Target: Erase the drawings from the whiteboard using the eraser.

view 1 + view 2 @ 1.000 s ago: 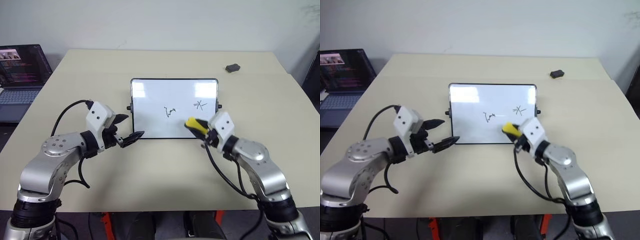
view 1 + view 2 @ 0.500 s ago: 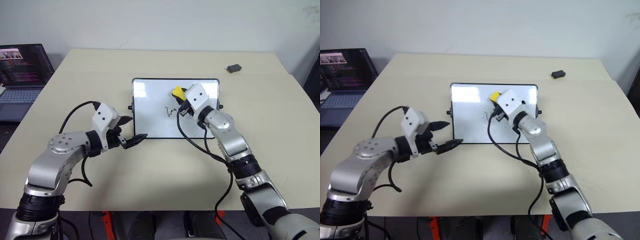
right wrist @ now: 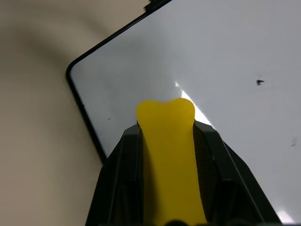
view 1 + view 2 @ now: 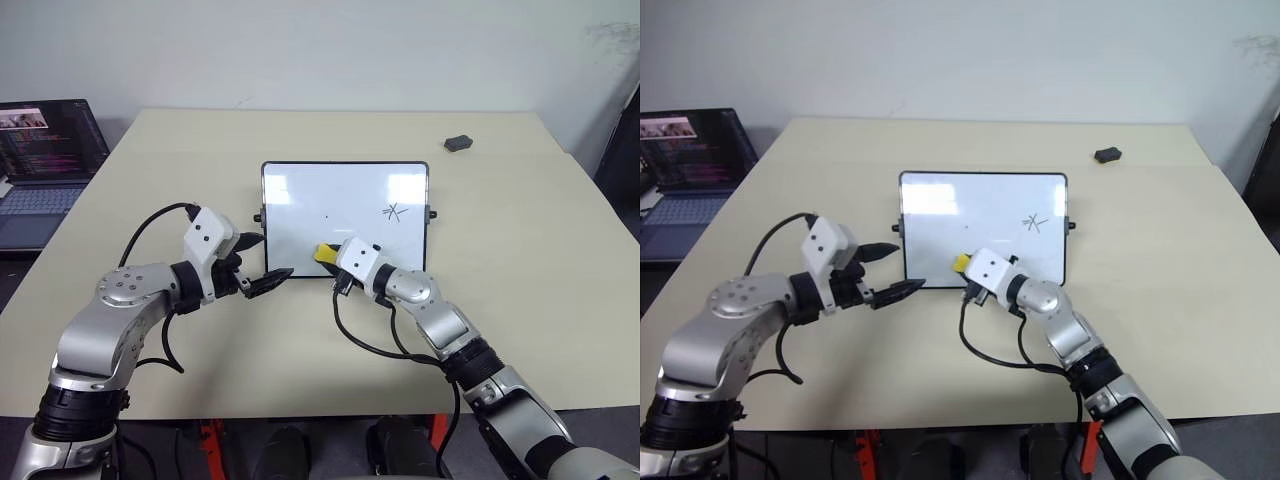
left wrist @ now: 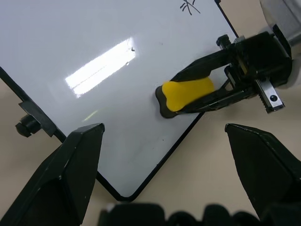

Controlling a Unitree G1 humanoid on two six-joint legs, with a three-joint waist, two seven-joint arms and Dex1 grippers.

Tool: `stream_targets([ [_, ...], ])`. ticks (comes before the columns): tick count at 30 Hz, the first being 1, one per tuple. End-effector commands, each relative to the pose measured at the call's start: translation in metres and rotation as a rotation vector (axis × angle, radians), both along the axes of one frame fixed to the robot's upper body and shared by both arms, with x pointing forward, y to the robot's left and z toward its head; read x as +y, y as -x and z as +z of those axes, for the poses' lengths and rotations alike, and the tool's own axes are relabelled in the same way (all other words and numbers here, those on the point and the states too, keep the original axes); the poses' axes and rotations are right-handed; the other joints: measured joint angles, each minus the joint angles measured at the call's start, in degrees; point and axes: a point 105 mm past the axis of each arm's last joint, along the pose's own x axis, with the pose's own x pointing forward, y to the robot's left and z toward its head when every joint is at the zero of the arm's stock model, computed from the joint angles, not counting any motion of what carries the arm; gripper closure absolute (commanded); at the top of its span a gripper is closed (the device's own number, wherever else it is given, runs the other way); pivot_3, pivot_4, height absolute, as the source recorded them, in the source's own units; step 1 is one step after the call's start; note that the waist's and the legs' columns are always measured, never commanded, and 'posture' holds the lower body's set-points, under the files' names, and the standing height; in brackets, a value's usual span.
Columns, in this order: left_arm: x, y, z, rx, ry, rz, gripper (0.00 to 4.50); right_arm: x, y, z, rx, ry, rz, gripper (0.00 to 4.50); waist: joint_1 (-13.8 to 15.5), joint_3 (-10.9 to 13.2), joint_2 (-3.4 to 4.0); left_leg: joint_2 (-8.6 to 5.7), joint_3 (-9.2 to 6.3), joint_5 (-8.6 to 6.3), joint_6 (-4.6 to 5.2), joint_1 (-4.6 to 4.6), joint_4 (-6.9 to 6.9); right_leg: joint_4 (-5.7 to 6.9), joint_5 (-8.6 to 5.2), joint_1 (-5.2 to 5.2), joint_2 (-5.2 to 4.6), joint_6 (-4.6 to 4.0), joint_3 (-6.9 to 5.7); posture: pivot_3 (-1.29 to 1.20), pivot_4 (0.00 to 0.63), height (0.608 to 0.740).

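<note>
beige table (image 4: 520,260), whiteboard (image 4: 300,215), grey lump (image 4: 458,143)

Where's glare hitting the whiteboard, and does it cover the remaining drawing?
Left eye view: two soft bright patches along the far part of the whiteboard, the right one just above the drawing, which stays readable. Left wrist view: a sharp bright streak mid-board, clear of the eraser. Right wrist view: a small glint at the eraser's tip.

Whiteboard (image 4: 330,205): glossy smooth white face with light glare, thin black plastic-looking frame. Eraser (image 5: 186,93): matt yellow top, looks like smooth plastic or foam, black base. Table (image 4: 300,350): matt beige, smooth. Gripper fingers (image 5: 265,162): matt black plastic look.
</note>
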Motion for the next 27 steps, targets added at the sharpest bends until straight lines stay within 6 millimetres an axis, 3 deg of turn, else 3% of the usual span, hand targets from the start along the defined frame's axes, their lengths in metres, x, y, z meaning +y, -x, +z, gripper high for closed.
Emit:
stream_targets([
  [1,0.007,-0.003,0.010,-0.049,-0.014,0.021,0.00,-0.004,-0.006,0.057,-0.133,-0.168,0.000,3.41,0.01,0.03,0.01,0.00,-0.01,0.00,0.00,-0.02,0.00,0.00,0.00,-0.02,0.00,0.00,0.00,0.00,0.150,0.740],
  [3,0.007,-0.003,0.010,-0.048,-0.013,0.023,0.00,-0.008,-0.009,0.083,-0.191,-0.252,-0.011,3.41,0.03,0.06,0.01,0.01,-0.05,0.00,-0.01,-0.20,0.00,0.00,0.00,-0.15,0.00,0.00,-0.03,0.00,0.150,0.740],
  [6,0.007,-0.002,0.009,-0.045,-0.011,0.020,0.00,-0.015,-0.018,0.105,-0.233,-0.299,-0.053,3.41,0.07,0.06,0.02,0.04,-0.08,0.00,-0.02,-0.38,-0.03,-0.10,-0.01,-0.28,0.00,0.00,-0.05,0.00,0.150,0.740],
  [9,0.005,-0.001,0.008,-0.041,-0.008,0.013,0.00,-0.019,-0.030,0.111,-0.250,-0.297,-0.104,3.41,-0.01,0.06,0.02,0.07,-0.07,-0.01,-0.02,-0.40,-0.17,-0.32,-0.02,-0.28,0.00,-0.01,-0.06,0.00,0.150,0.740],
  [13,0.002,-0.001,0.008,-0.039,-0.005,0.007,0.00,-0.010,-0.043,0.087,-0.203,-0.181,-0.147,3.41,0.02,0.06,0.02,0.07,-0.05,-0.02,-0.02,-0.45,-0.24,-0.50,-0.02,-0.28,-0.01,-0.02,-0.06,0.00,0.150,0.740],
  [17,0.003,-0.001,0.008,-0.039,-0.007,0.008,0.00,0.005,-0.037,0.064,-0.139,-0.115,-0.105,3.41,-0.19,0.06,0.02,0.06,0.00,-0.03,-0.01,-0.49,-0.23,-0.51,-0.02,-0.31,-0.03,-0.02,-0.02,0.00,0.150,0.740],
  [22,0.002,0.000,0.009,-0.040,-0.005,0.010,0.00,0.006,-0.023,0.013,0.019,0.027,-0.046,3.41,-0.50,0.04,0.01,0.07,-0.05,-0.02,-0.01,-0.38,-0.22,-0.43,-0.02,-0.22,-0.02,-0.01,-0.06,0.00,0.150,0.740],
  [27,0.002,0.000,0.012,-0.041,0.006,0.012,0.00,0.002,-0.021,0.009,0.029,0.021,-0.047,3.41,-0.54,0.03,0.00,0.03,-0.07,-0.02,-0.01,-0.28,-0.11,-0.28,-0.01,-0.13,-0.03,-0.01,-0.05,0.00,0.150,0.740],
])
